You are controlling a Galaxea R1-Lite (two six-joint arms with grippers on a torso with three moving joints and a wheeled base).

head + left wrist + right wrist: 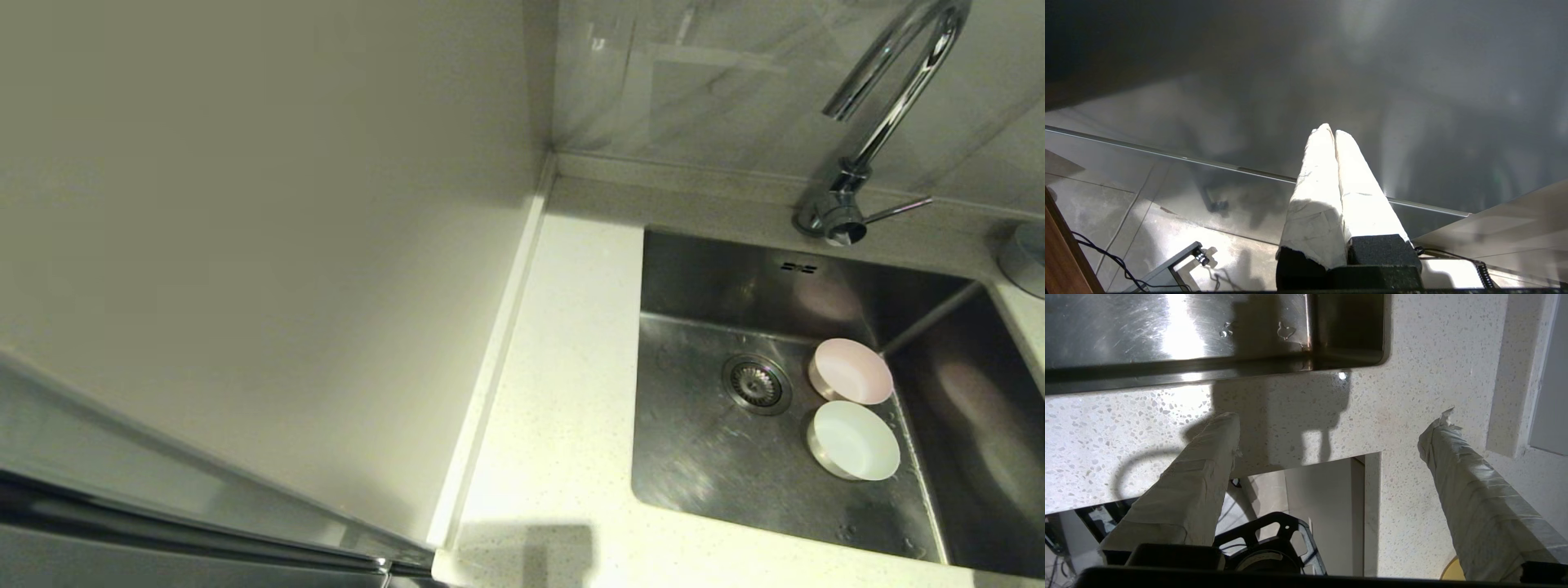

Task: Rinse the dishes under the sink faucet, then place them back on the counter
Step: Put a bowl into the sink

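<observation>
With its two tape-wrapped fingers spread wide and nothing between them, the right gripper (1327, 433) hovers over the speckled counter (1412, 388) just beside the front corner of the sink (1208, 330), seen only in the right wrist view; the counter's front edge and a black base part show below it. Neither arm appears in the head view, though a blocky shadow falls on the counter at the bottom centre of that frame. The left gripper (1331, 132) is parked low, away from the work, its wrapped fingers pressed together on nothing, pointing at a dim glossy panel above a tiled floor. Moving outward in the head view, the stainless sink (694, 457) fills the lower right of the frame, its round drain strainer (757, 384) near the middle. Just right of the strainer sit two of the dishes, the pink bowl (851, 371) and below it the mint-white bowl (854, 441), nearly touching, both upright on the basin floor. The chrome gooseneck faucet (890, 90) rises in the upper right, its side lever (898, 210) pointing right, with no water visibly running. A blue bowl is not visible anywhere. I judge the task early: two bowls lie in the sink, none stands on the visible counter, and rinsing and returning remain.
</observation>
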